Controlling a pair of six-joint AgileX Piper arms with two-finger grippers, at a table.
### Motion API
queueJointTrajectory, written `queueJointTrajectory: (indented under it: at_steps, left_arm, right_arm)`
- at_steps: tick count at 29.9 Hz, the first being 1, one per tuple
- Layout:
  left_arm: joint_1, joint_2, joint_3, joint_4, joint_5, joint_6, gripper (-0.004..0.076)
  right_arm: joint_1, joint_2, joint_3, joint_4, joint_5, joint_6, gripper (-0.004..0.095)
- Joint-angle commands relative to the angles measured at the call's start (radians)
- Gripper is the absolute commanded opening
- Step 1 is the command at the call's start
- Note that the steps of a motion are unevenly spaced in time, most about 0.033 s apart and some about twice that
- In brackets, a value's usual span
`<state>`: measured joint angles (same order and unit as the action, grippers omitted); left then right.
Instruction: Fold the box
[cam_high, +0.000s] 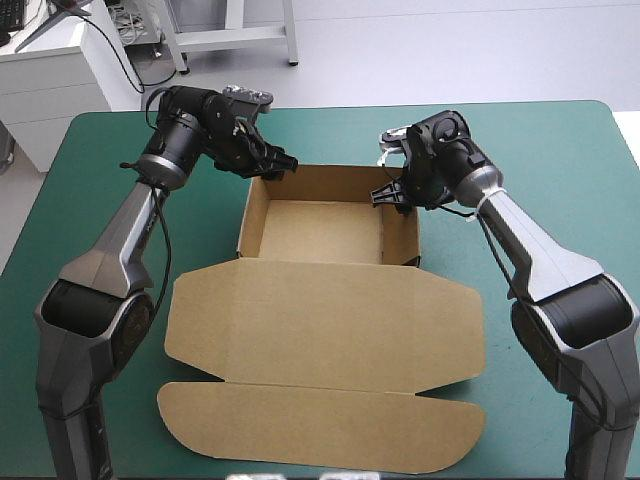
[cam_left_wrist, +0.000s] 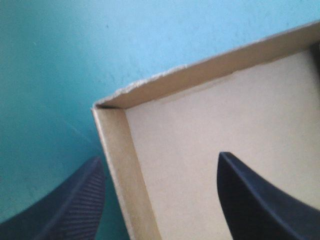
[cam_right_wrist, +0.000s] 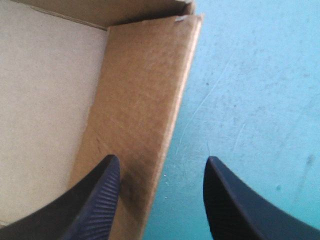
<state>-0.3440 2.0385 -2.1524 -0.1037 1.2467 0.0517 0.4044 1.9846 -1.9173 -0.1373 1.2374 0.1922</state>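
Shows the brown box (cam_high: 320, 330) at mid counter (cam_high: 540, 150) as an open tray, lid flat nearward. Hovers above its left wall with left pincer (cam_high: 283, 165) spread, straddles its right wall with right pincer (cam_high: 390, 197) spread.

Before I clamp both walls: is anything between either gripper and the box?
Nothing visible. The left gripper, open, is above the left wall of the box near its far corner; the right gripper, open, straddles the right wall.
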Motion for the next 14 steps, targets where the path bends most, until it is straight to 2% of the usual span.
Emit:
queueJointTrajectory:
  at_steps: [1,5,8,9,11,14]
  left_arm:
    - [-0.004,-0.074,-0.097,-0.007,0.048,0.002,0.0405]
    - [-0.004,-0.120,-0.145,0.023,0.048,0.006,0.0243]
    - [-0.004,-0.172,-0.145,0.022,0.048,0.011,0.0039]
    - [-0.004,-0.195,-0.142,0.022,0.048,0.029,-0.0005]
    - [-0.004,-0.226,-0.138,0.027,0.049,0.089,-0.0008]
    - [-0.004,-0.293,-0.123,0.075,0.049,0.099,-0.0008]
  right_arm:
    - [-0.001,-0.105,-0.053,-0.029,0.013,-0.059,0.0476]
    - [-0.001,-0.147,-0.088,-0.026,0.013,-0.064,0.0476]
    - [-0.001,-0.182,-0.099,-0.026,0.013,-0.064,0.0476]
    - [-0.001,-0.194,-0.099,-0.026,0.013,-0.064,0.0471]
    - [-0.001,-0.210,-0.099,-0.026,0.013,-0.062,0.0468]
    - [-0.001,-0.228,-0.099,-0.011,0.013,-0.043,0.0468]
